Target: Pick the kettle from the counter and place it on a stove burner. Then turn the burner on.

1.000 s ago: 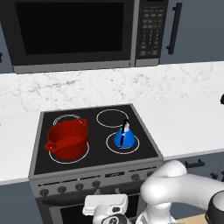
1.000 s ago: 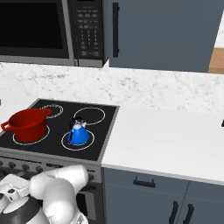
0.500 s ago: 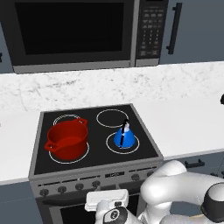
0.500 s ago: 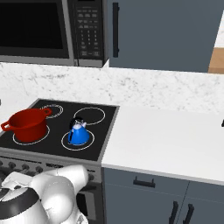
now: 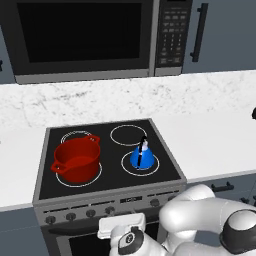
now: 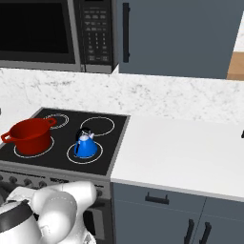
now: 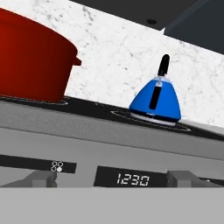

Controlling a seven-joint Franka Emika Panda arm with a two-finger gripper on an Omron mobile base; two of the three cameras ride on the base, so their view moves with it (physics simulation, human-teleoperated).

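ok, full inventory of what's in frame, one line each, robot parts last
kettle: 1, bright blue with black handle, on the front right stove burner
pot: 1, red, two handles, front left of cooktop
knobs: a row, grey, on the stove front below the cooktop
clock display: 1, black, on the stove front between knobs
microwave: 1, black, above the stove
counter: plain white, both sides of the stove
cabinets: dark blue-grey, above and below the counter
arm: 1, white, low in front of the stove

I see a bright blue cone-shaped kettle (image 5: 142,156) with black handle, a glossy red two-handled pot (image 5: 76,160), and a plain white counter (image 6: 186,152).
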